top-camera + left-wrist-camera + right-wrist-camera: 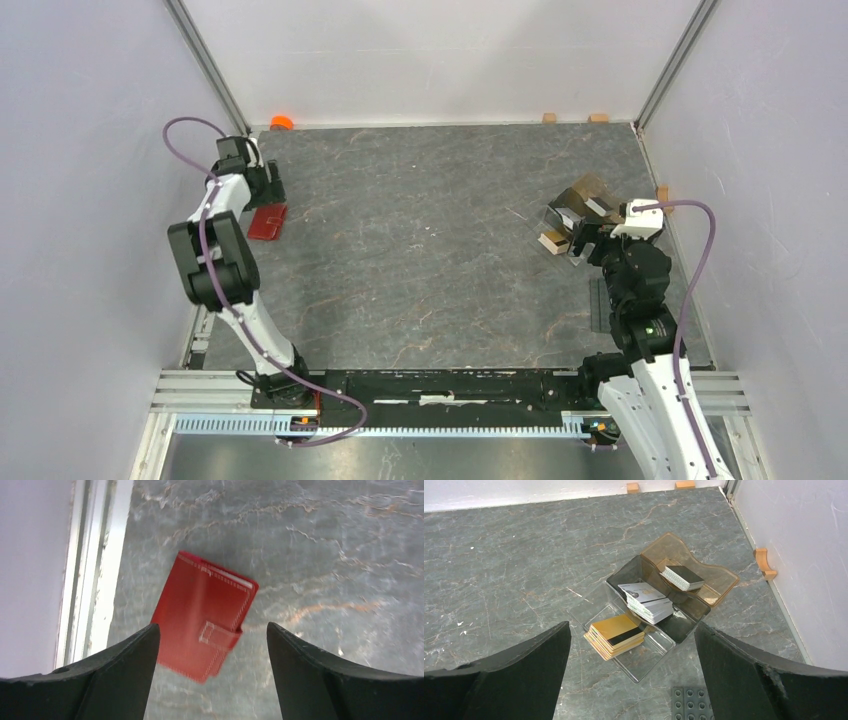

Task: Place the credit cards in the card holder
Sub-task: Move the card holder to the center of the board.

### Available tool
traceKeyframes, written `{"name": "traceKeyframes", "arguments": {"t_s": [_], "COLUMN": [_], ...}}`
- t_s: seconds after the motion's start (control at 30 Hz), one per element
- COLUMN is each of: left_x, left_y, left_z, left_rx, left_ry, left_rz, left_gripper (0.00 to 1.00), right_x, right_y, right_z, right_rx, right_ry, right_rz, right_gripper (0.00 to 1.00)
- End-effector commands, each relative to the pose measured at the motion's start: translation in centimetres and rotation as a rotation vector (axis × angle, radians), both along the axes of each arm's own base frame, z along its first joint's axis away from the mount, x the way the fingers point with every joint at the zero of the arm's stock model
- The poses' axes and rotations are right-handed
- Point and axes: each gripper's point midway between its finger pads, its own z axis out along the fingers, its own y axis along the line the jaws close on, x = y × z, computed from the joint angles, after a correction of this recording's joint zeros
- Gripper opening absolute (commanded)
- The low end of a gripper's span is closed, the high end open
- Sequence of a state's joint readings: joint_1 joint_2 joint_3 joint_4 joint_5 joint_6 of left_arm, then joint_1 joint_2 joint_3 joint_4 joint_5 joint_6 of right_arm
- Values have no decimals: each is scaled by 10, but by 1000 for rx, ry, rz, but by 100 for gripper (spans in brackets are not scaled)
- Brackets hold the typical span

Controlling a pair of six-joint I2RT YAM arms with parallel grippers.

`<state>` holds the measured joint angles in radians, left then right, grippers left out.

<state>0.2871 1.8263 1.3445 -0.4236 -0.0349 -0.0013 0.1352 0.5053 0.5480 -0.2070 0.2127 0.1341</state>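
The red card holder (268,222), a folded wallet with a stitched tab, lies on the table at the far left by the rail. My left gripper (265,187) hangs just above it, open, with the card holder (200,615) below its spread fingers (125,670) and a white edge showing at its side. At the right, credit cards sit in stacks in stepped see-through trays (575,215): a gold stack (616,636), a white stack (647,601) and a dark-topped stack (682,577). My right gripper (632,625) hovers open over them, holding nothing.
A grey studded plate (691,702) lies on the table near the trays. Small wooden blocks (632,487) sit along the back wall, and another (765,562) against the right wall. An orange object (281,122) rests in the back left corner. Walls enclose three sides.
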Motion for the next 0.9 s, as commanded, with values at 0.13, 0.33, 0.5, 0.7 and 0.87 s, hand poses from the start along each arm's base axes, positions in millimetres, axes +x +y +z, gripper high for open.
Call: {"name": "traceKeyframes", "arguments": {"t_s": [0.13,0.33,0.5,0.7,0.87], "left_x": [18,14,2,-14,-16], "left_y": [16,10,-20,-31,-47], "left_z": [-38,-63,-82,-90,-71], "left_rx": [128,118,119,211,315], "left_ry": [186,243,311,390,356], "left_rz": [-143,-169,-243,-235,-252], "left_gripper": [92,95,81,30,13], "right_x": [5,6,6,3,-1], "right_y": [-1,-1,-1,-2,-4], "right_z": [19,18,16,21,25], "right_rx": [-9,-11,-8,-6,-7], "right_ry": [-41,-37,-36,-54,-66], "right_rz": [-6,-6,-8,-11,-17], "right_gripper": [98,98,98,98,98]}}
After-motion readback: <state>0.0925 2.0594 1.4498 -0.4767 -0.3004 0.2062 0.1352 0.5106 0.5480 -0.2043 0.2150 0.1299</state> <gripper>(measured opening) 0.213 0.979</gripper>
